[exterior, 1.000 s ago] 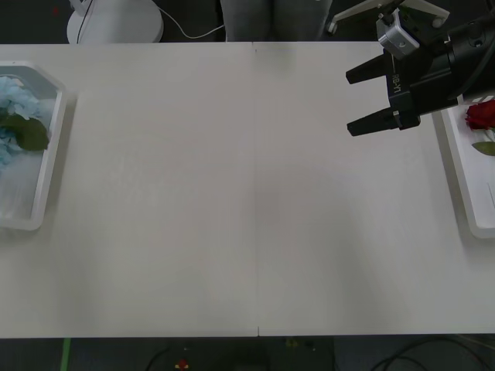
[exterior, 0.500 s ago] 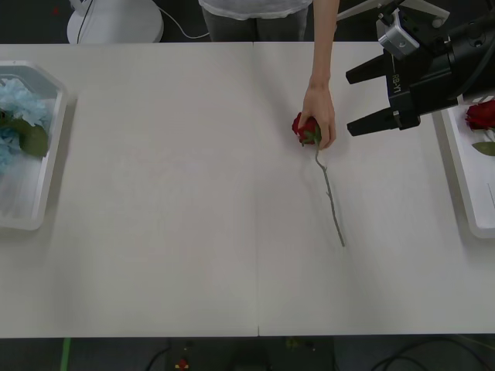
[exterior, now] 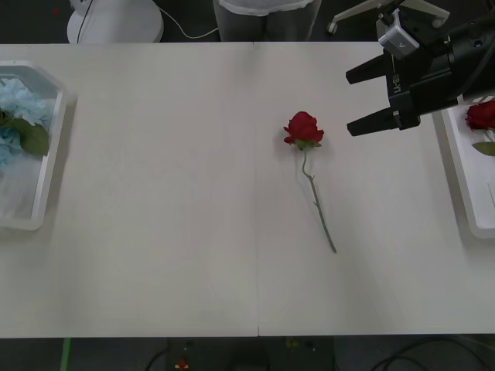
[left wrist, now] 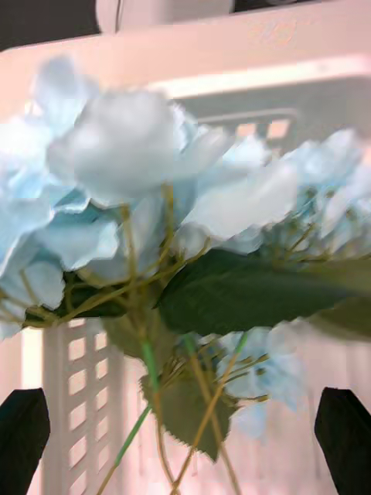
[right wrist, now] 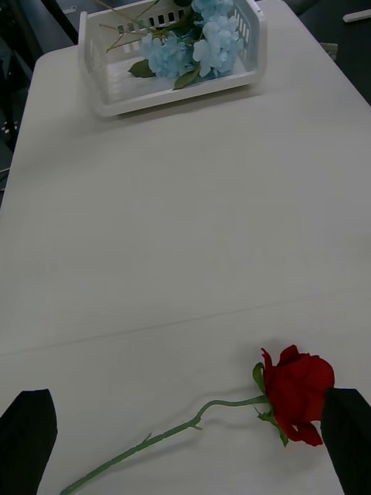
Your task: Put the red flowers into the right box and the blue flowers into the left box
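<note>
One red flower (exterior: 303,129) is seen lying on the surface (exterior: 170,232) mid-right in the front view, right claw (exterior: 354,100) spread wide beside it. Right wrist: rose between open fingers (right wrist: 27,433). Left wrist: left claw (left wrist: 184,433) wide over blue flowers (left wrist: 154,178) in left box (left wrist: 77,371).

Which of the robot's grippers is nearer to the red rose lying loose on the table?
The right. The right gripper hangs open just to the right of the rose, beside its bloom. The left gripper is open far off, at the blue flowers in the left box.
</note>
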Robot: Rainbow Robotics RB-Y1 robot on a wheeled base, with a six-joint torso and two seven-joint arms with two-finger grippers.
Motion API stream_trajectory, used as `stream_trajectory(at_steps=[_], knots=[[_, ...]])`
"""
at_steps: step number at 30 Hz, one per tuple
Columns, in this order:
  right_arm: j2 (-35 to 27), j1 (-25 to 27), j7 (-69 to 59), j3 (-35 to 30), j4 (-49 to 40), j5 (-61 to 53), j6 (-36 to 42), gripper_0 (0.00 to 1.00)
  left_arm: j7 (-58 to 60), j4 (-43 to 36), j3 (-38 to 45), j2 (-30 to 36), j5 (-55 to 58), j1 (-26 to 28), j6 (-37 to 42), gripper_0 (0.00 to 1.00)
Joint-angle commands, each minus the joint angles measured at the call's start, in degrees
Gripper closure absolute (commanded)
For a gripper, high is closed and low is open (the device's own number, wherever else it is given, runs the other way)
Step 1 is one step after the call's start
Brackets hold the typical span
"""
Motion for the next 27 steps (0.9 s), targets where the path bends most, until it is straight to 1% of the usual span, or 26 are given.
stream_trajectory(at_steps=[1, 2, 4, 9, 12, 13, 15, 16, 17, 19, 20, 23, 26, 27], knots=[[-2.32, 0.19, 0.24, 0.02, -1.28, 0.12, -0.51, 0.01, -2.38, -2.31, 0.47, 4.83, 8.76, 2.80, -1.05, 0.00], [-2.93, 0.98, 0.24, 0.55, -0.75, 0.39, -0.51, 0.01, -2.38, -2.48, 0.39, 5.10, 11.66, 3.60, -1.05, 0.00], [-3.02, 0.98, 0.24, 0.46, -0.75, 0.39, -0.60, 0.01, -2.29, -3.01, 0.21, 5.45, 15.35, 4.65, -1.05, 0.00], [-5.04, -0.25, 0.24, 0.20, -1.19, 0.47, -1.04, 0.01, -2.03, -7.40, -0.05, 5.98, 24.23, 8.87, -0.61, 0.00], [-4.95, -0.33, 0.24, -0.42, -1.19, 0.47, -0.33, 0.01, -1.59, -11.36, -0.58, 5.98, 31.70, 12.56, 0.79, 0.00], [-5.04, -0.33, 0.24, -0.42, -1.28, 0.56, -0.33, 0.01, -1.32, -12.50, -1.02, 5.98, 36.00, 13.88, 1.50, 0.00], [-4.95, -0.33, 0.24, -0.42, -1.28, 0.47, 0.02, 0.01, -1.24, -13.29, -1.99, 5.89, 41.80, 15.46, 2.46, 0.00], [-4.95, -0.33, 0.24, -0.42, -1.45, 0.47, 0.11, 0.01, -1.32, -13.38, -2.95, 5.98, 46.99, 16.34, 3.17, 0.00], [-4.95, -0.33, 0.24, -0.42, -1.54, 0.56, 0.11, 0.01, -1.50, -13.38, -3.31, 5.89, 48.48, 16.60, 3.43, 0.00], [-4.95, -0.33, -6.93, -0.42, -2.24, 1.18, 0.19, 0.01, -1.76, -13.38, -5.06, 5.98, 54.20, 16.78, 3.78, 0.00], [-4.95, -0.33, -9.04, -0.42, -2.51, 1.44, 0.19, 0.01, -1.85, -13.38, -5.50, 5.89, 55.34, 16.78, 3.96, 0.00], [-4.25, -0.95, -20.82, -0.42, -4.27, 5.04, 1.16, 0.01, -2.12, -14.52, -9.37, 5.89, 61.14, 16.78, 6.68, 0.00], [-2.67, -2.18, -32.68, -0.42, -4.79, 8.65, 2.74, 0.01, -2.29, -16.72, -13.50, 5.98, 64.30, 16.78, 10.37, 0.00], [-2.32, -2.27, -34.79, -0.42, -4.79, 9.17, 3.01, 0.01, -2.29, -17.16, -14.20, 5.89, 64.66, 16.69, 11.08, 0.00]])
